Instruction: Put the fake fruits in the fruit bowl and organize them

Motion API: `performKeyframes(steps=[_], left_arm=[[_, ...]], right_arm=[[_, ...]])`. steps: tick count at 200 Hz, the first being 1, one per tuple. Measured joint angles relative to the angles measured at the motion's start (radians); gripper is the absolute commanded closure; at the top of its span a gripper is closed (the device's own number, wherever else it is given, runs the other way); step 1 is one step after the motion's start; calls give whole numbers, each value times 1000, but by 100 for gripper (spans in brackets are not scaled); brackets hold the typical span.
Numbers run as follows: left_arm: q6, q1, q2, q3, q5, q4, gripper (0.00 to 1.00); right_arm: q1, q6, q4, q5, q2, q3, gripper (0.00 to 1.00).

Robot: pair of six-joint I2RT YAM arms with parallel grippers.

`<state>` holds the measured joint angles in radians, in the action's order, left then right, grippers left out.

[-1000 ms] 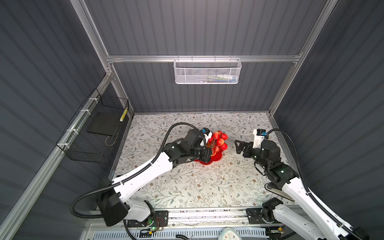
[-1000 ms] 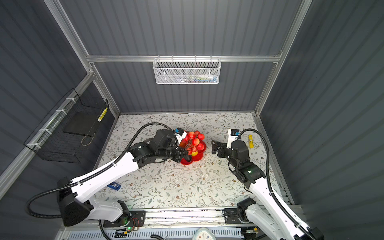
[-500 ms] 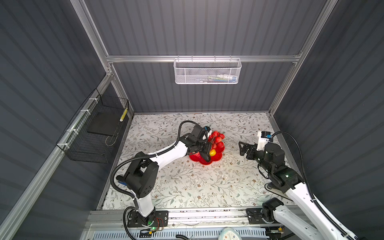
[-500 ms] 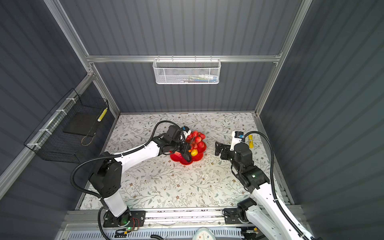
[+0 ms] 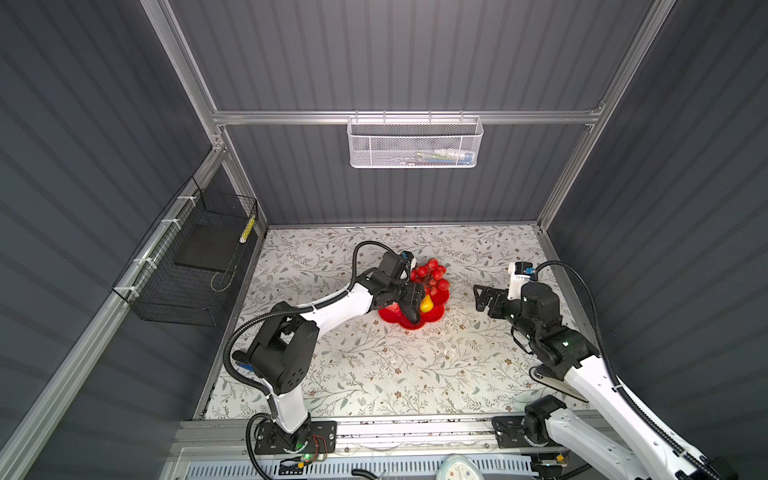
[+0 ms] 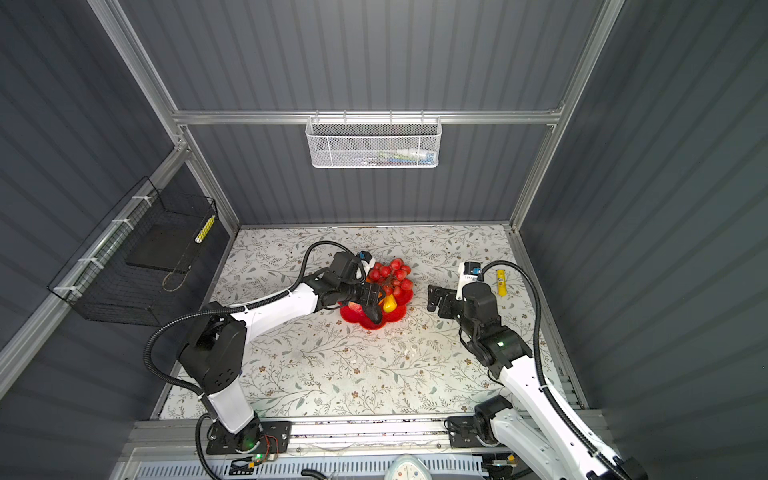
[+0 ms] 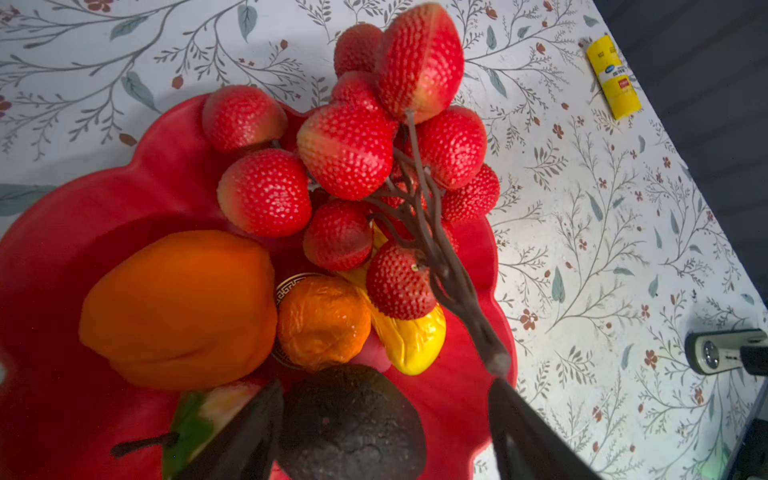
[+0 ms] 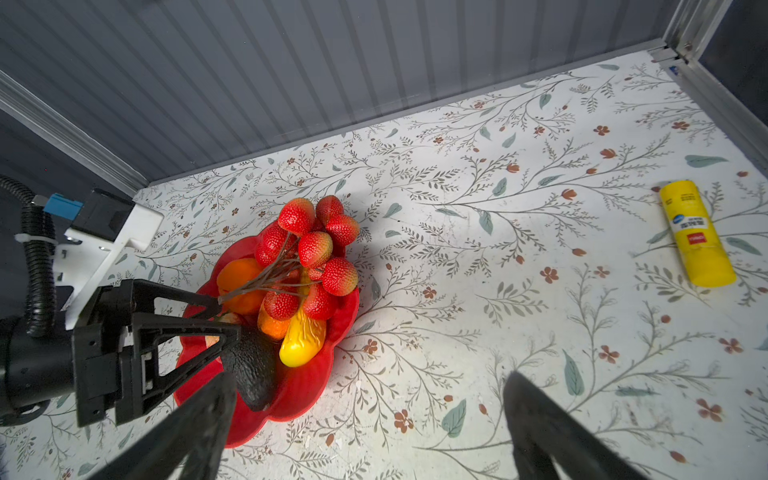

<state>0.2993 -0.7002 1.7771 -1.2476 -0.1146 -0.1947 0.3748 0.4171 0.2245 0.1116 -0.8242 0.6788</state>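
most of emblem (image 7: 286, 289) hidden under small orange fruit (image 7: 322, 320); avocado (image 7: 353, 419) cut off.

The left pincer (image 8: 226, 316) and its arm cover the fruit bowl's (image 5: 392, 316) left and back-left side, and the berry bunch (image 5: 430, 274) overhangs its back rim. The bowl's right side is open across bare worktop (image 5: 374, 365) to the right pincer (image 5: 480, 300). A yellow tube (image 6: 501, 282) lies near the right edge.
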Motion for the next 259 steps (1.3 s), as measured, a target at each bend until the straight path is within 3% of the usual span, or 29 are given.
performKeyframes(steps=[11,20,60,87,108,124,161,184,214,259], left_arm=[[0,0,-11,5,11,3,11],[3,0,-30,15,23,2,1],[-14,0,-248,84,129,21,0],[-80,0,-510,195,308,129,0],[-198,6,-716,418,514,325,0],[-265,53,-780,581,620,422,0],[-297,322,-741,876,678,539,0],[-296,480,-619,910,628,636,0],[-287,562,-388,911,539,842,0],[-280,621,-159,905,438,1118,0]], right_arm=[[-2,-2,0,0,0,0,1],[-2,-5,0,1,0,0,1],[-13,-38,0,15,-4,4,1],[-38,-66,-19,59,-18,6,1],[-81,-97,-107,127,-10,-35,1],[-141,-114,-183,187,0,-106,1],[-293,-183,-437,270,-53,-318,1],[-339,-240,-636,281,-185,-392,1],[-362,-299,-892,243,-370,-415,1],[-367,-353,-1206,133,-597,-425,1]])
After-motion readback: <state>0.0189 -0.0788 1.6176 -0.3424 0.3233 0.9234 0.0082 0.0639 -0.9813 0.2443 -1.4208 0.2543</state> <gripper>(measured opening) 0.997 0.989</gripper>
